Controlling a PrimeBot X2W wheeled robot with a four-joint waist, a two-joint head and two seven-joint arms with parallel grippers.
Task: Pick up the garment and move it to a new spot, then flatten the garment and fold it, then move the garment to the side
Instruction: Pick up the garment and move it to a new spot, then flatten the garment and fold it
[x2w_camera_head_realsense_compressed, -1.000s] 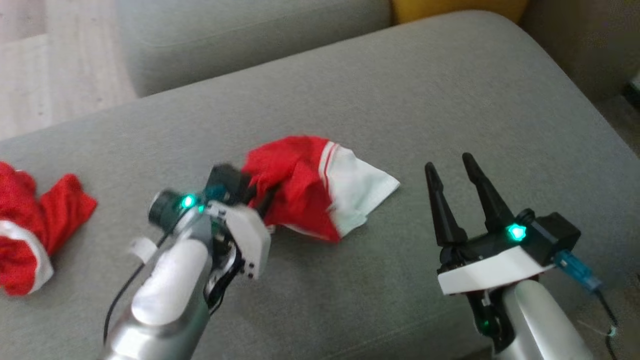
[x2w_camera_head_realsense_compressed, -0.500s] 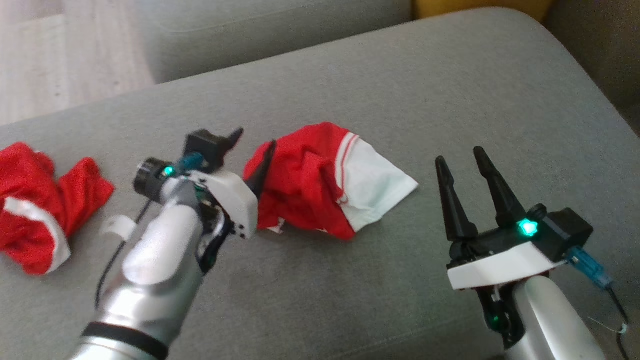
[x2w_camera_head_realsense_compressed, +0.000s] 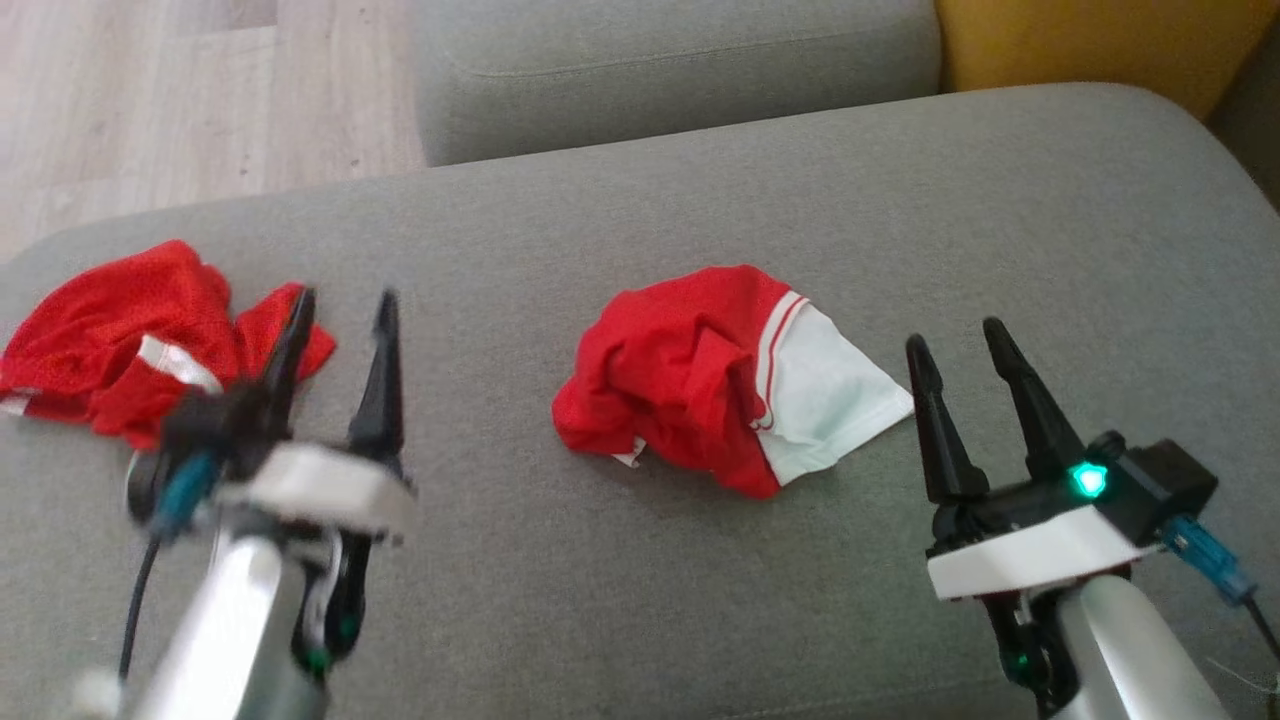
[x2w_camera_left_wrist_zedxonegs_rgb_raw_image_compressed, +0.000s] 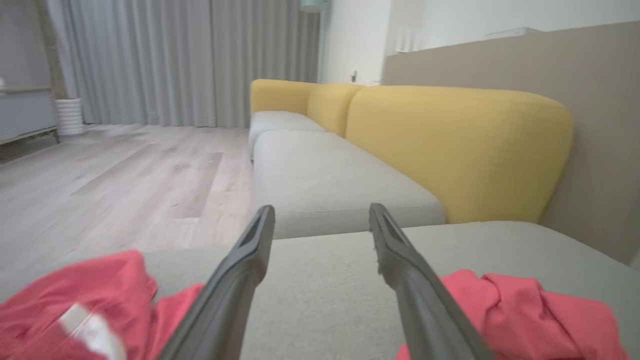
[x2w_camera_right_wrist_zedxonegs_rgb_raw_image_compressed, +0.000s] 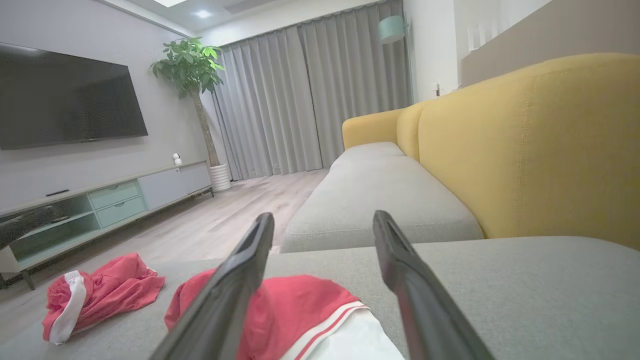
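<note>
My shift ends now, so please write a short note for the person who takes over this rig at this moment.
Left gripper: jaws open, empty, over the sofa seat, near the second red garment.
Right gripper: jaws open, empty.
Red-and-white garment: crumpled at mid-seat, between the two grippers, not held.
Done: garment set at its spot; the left jaws just let go of it.
Left: flatten, fold, move aside.

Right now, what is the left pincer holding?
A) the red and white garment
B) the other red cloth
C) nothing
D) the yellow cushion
C: the left pincer stands open with nothing between its fingers, and the red and white garment lies apart from it on the sofa.
</note>
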